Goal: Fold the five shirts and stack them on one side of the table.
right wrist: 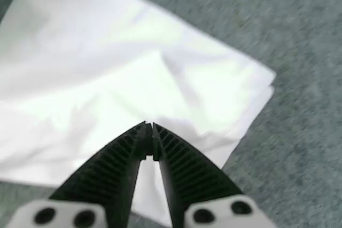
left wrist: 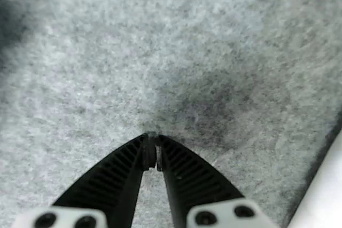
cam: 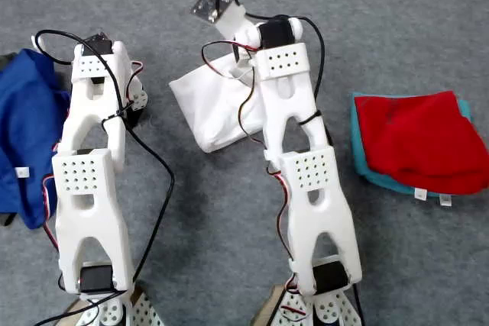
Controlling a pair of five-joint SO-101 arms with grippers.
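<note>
A folded white shirt [cam: 210, 108] lies in the middle of the grey table, with the right arm stretched over its right part. In the right wrist view my right gripper [right wrist: 148, 142] is shut just above the white shirt [right wrist: 107, 68], with no cloth visible between its fingertips. A crumpled blue shirt [cam: 27, 127] lies at the left edge. A folded red shirt [cam: 420, 139] rests on a folded teal shirt [cam: 367, 166] at the right. My left gripper [left wrist: 151, 156] is shut on nothing, over bare grey felt.
The left arm [cam: 92, 166] stands folded back beside the blue shirt. A strip of dark cloth [cam: 6, 60] peeks out at the far left edge. Black cables [cam: 157, 166] trail between the arms. Bare felt [cam: 221, 227] lies in front of the white shirt.
</note>
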